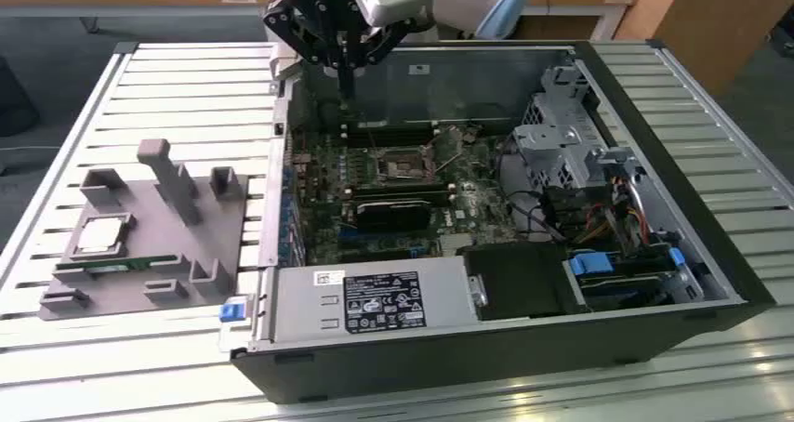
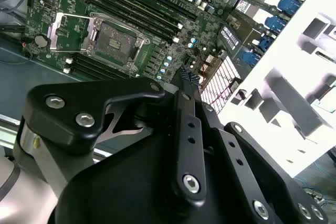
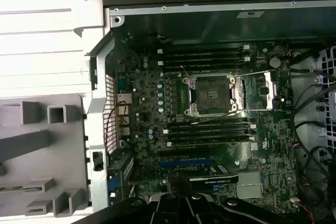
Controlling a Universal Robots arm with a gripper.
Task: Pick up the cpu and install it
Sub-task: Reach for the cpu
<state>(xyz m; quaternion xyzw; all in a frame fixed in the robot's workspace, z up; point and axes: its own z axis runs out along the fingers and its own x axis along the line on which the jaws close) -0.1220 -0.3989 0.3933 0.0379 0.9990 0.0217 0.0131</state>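
Cpu on grey fixture on bench, exterior view's left, well apart from gripper. Gripper above case, jaws closed together, holding nothing. Socket open, empty. Judgement: pickup and install both undone.

Below me: table, pale metal, top made of long slats running across from the exterior view's left to its right. Two things lie directly on it. One is the computer case, dark, lying on its side with the open face up, taking the middle and the exterior view's right of the top. The other is the grey holder block, flat on the slats at the exterior view's left, just beside the case wall; I can't tell if they touch. Bare slats show around both.
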